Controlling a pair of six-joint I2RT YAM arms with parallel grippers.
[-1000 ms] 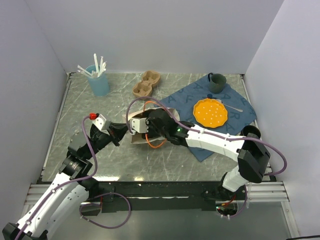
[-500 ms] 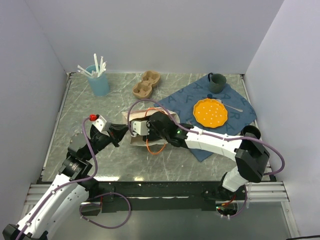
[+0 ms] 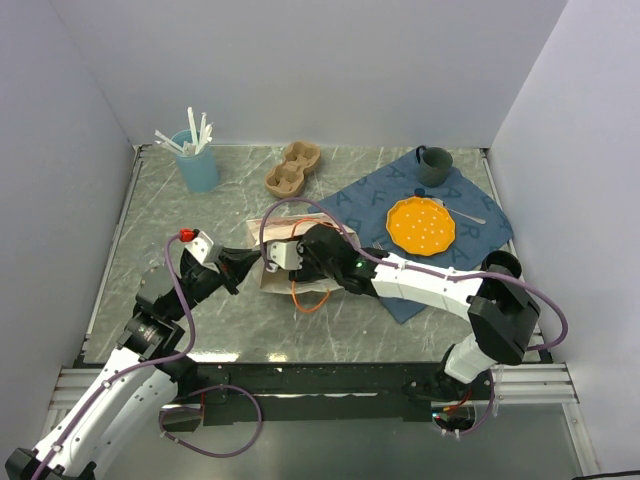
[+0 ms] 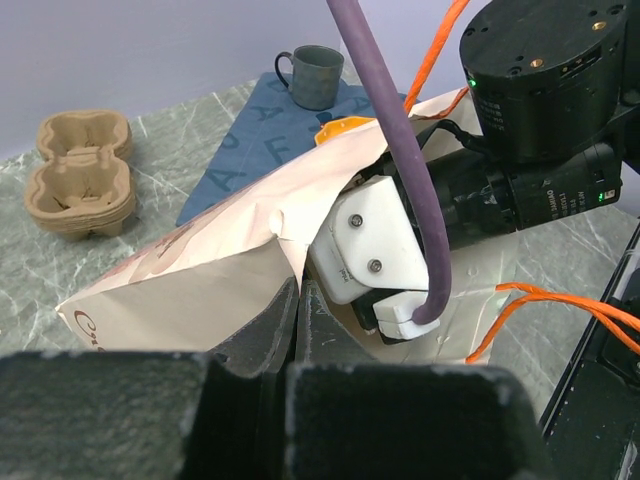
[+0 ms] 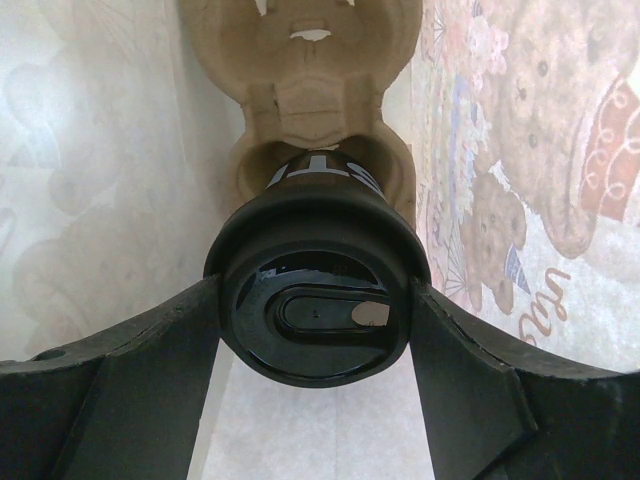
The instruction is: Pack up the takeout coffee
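Right hand buried in paper bag, apparently clasping takeout coffee

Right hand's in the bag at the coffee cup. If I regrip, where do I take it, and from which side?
Take the coffee cup by its round lid rim: bring the right hand straight onto the lid through the bag mouth, fingers on opposite sides. Its base sits in the cardboard holder and the bag walls crowd it, so probably only the top is free.
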